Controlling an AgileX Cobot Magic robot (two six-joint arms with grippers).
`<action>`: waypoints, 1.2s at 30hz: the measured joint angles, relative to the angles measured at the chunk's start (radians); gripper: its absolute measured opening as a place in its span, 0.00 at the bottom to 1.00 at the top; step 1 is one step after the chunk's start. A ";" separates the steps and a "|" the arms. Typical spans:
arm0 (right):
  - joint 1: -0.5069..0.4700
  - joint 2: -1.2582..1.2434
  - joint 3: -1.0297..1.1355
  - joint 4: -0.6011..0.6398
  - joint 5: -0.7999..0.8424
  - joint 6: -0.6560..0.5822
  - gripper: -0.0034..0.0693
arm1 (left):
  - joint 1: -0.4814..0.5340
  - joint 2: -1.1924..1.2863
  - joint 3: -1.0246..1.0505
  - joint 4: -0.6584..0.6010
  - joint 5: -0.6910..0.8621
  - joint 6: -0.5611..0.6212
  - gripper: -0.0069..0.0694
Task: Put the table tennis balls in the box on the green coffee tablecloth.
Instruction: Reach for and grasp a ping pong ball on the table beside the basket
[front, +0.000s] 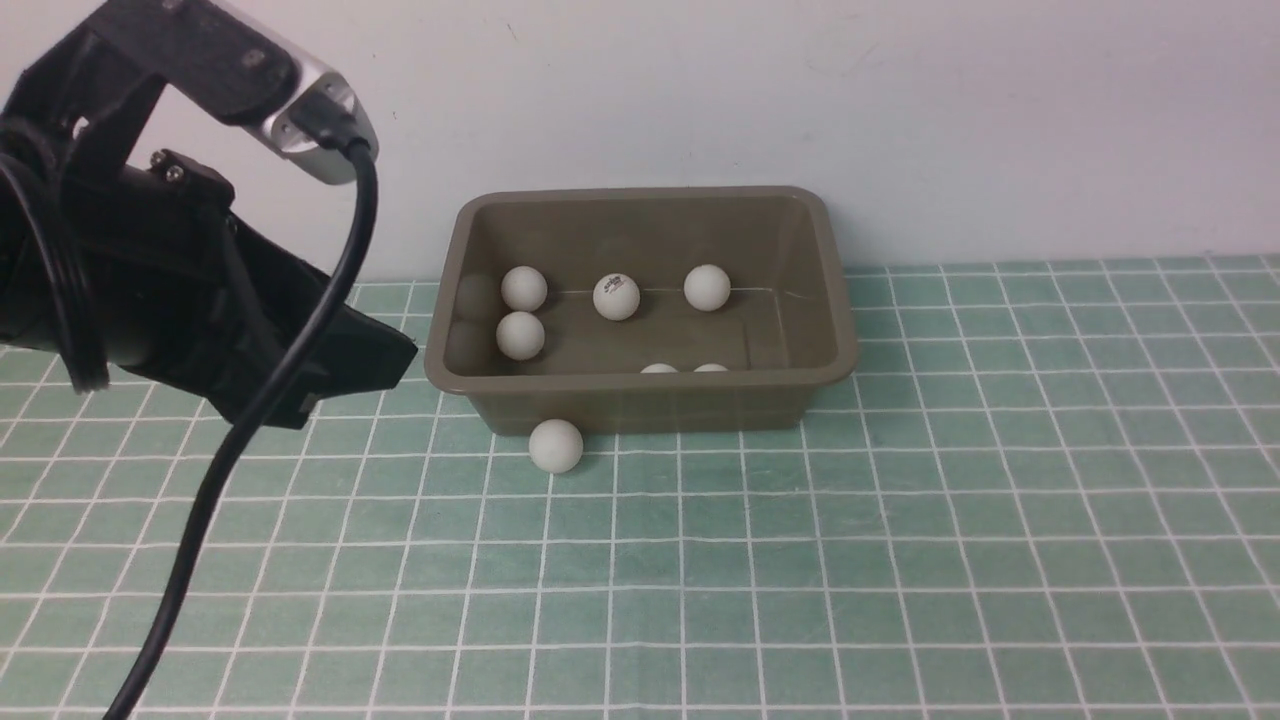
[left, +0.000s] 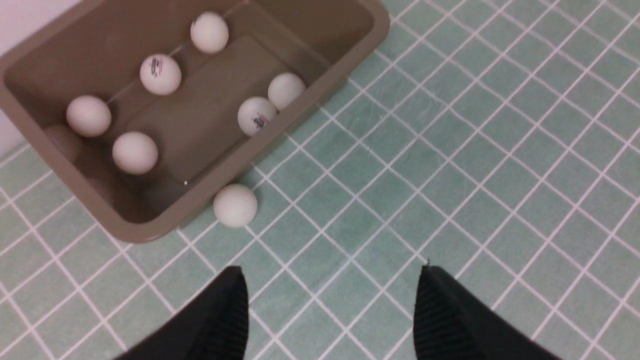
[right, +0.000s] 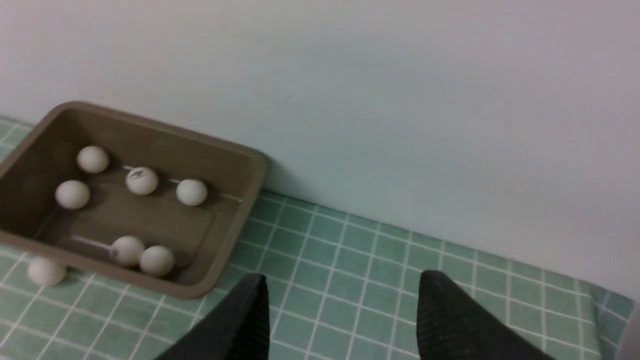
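- The box (front: 650, 408) — an olive-brown tub with a rolled rim — stands on the green checked cloth (front: 900, 500), its far side close to the pale wall (front: 900, 120).
- Six white balls (front: 616, 297) lie inside it. Three sit in a row along the far side, the middle one showing a dark logo. A fourth lies just in front of the leftmost of that row.
- The other two lie side by side against the near wall, mostly hidden behind the rim in the front view.
- A seventh, the loose ball (front: 555, 445), lies outside on the cloth, right up against the box's near wall toward its left end.
- The left claw (left: 331, 280) is spread, with nothing between its two black fingers (left: 225, 315). It hangs over bare cloth, with the loose ball near and ahead of it.
- In the front view the left arm (front: 180, 290) is raised to the left of the box, its tip just beside the left rim. A black cable (front: 300, 400) hangs down from it.
- The right claw (right: 342, 280) is also spread and holds nothing — it is over the cloth to the right of the box, apart from it.
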 joint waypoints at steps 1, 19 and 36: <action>0.000 -0.013 0.026 0.028 0.000 -0.019 0.56 | 0.000 0.000 0.000 -0.009 -0.002 0.003 0.62; 0.000 -0.349 0.730 0.157 -0.243 -0.169 0.56 | 0.000 0.132 0.158 -0.073 -0.108 0.133 0.62; 0.000 -0.356 0.739 0.210 -0.246 -0.169 0.56 | 0.000 0.364 0.179 -0.421 -0.332 0.244 0.62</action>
